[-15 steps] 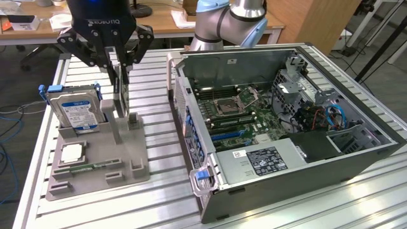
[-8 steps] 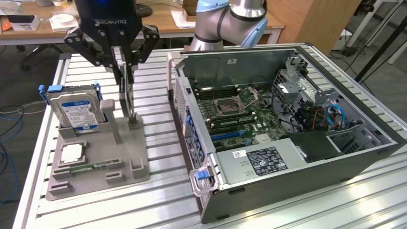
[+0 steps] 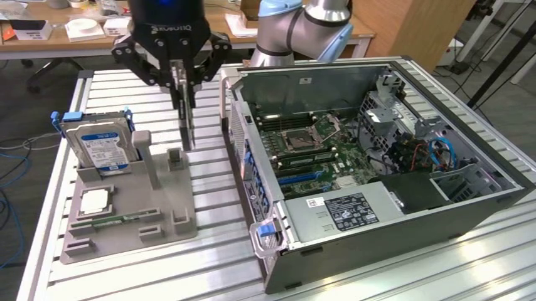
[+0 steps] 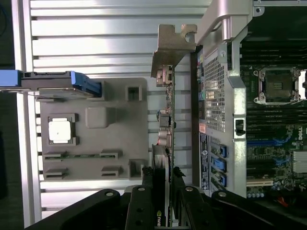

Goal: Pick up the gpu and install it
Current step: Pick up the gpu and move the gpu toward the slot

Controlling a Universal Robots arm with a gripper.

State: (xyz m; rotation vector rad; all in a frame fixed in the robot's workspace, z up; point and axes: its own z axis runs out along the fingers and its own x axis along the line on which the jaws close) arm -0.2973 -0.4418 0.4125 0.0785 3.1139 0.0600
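1. Jaws are opening around the gpu (image 3: pixel 187 125), with the gripper (image 3: pixel 182 78) at the card's upper edge as it hangs upright.
2. Exterior view: the gpu is at roughly 9 o'clock from the case (image 3: pixel 377 213), just beside its near wall. From the hard drive (image 3: pixel 100 147) it's about 2 o'clock.
3. From the wrist cam the gpu (image 4: pixel 168 120) is edge-on between the fingers (image 4: pixel 144 196) of the gripper (image 4: pixel 162 187). Its grey bracket (image 4: pixel 172 48) is at the far end, and the card lines up over the strip of table (image 4: pixel 96 38) between the tray (image 4: pixel 96 143) and the case (image 4: pixel 216 96).
4. The card's lower end is near the small post at the tray's (image 3: pixel 125 235) back corner (can't tell if it's touching).
5. The hard drive stands on edge in the tray, with the cpu (image 3: pixel 94 200) at 6 o'clock from it and the ram stick (image 3: pixel 117 221) standing on its long edge just past that.
6. The case is open, motherboard (image 3: pixel 310 144) showing.
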